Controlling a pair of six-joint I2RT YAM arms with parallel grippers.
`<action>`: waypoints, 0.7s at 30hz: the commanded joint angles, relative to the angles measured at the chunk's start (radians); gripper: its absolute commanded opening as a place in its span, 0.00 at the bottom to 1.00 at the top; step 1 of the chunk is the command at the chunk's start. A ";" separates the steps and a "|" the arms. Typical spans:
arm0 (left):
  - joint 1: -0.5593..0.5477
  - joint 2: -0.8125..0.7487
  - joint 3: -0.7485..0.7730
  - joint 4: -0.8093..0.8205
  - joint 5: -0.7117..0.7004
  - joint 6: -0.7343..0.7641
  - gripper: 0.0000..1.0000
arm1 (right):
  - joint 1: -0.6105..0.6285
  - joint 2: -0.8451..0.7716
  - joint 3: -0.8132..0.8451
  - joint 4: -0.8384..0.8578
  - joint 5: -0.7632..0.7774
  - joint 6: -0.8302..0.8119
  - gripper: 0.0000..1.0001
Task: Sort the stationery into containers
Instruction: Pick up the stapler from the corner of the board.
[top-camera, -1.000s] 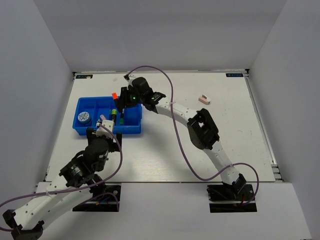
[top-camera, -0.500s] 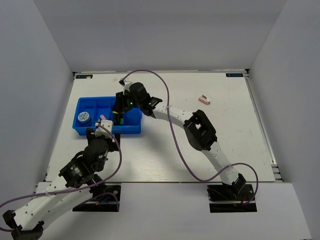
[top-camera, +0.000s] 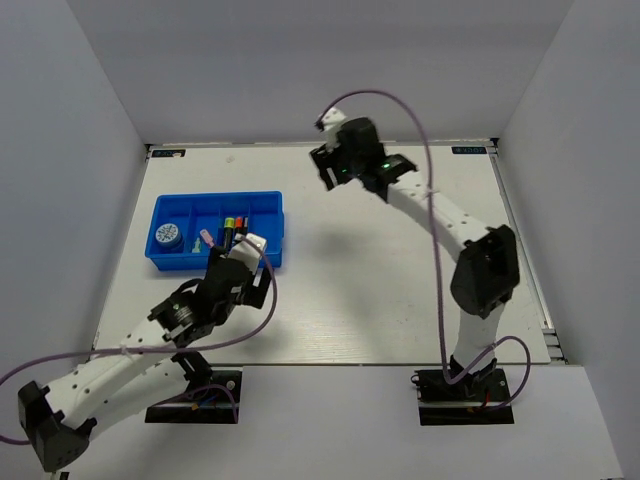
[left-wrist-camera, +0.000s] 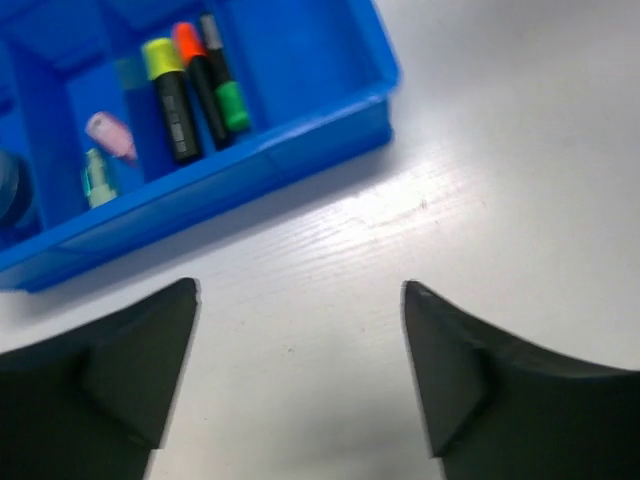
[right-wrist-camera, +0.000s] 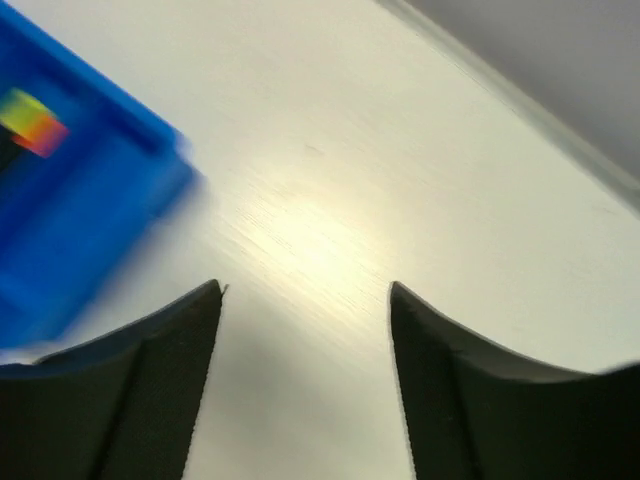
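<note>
Tray (top-camera: 268, 222), bright blue and divided into compartments, lies on the left half of the white surface (top-camera: 380, 290). Its leftmost compartment holds the round blue-white roll (top-camera: 168, 237).

Left wrist view: three black highlighters lie side by side in one compartment. They are the yellow-capped highlighter (left-wrist-camera: 160, 65), the orange-capped highlighter (left-wrist-camera: 185, 42) and the green-capped highlighter (left-wrist-camera: 233, 105). In the neighbouring compartment to their left lie the pink eraser (left-wrist-camera: 110, 133) and, just beside it, the mint eraser (left-wrist-camera: 95, 178).

Left claw (left-wrist-camera: 300, 290) hovers over bare surface just beside the tray's near long wall, toward its right corner. Its jaws are released and spread wide, with nothing between them.

Right claw (right-wrist-camera: 305, 290) hovers over the far middle of the surface, well apart from the tray. Its jaws are likewise released and grasp nothing, and only bare surface shows beneath them. A corner of the tray appears blurred at the left edge of the right wrist view.
</note>
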 joint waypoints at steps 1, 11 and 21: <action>0.006 0.090 0.079 -0.043 0.191 -0.006 1.00 | -0.106 -0.076 -0.082 -0.231 0.049 -0.258 0.74; 0.037 0.052 0.067 -0.059 0.256 -0.032 1.00 | -0.400 0.112 0.046 -0.462 -0.082 -0.544 0.90; 0.040 0.061 0.064 -0.070 0.239 -0.032 1.00 | -0.475 0.246 0.093 -0.414 -0.029 -0.693 0.90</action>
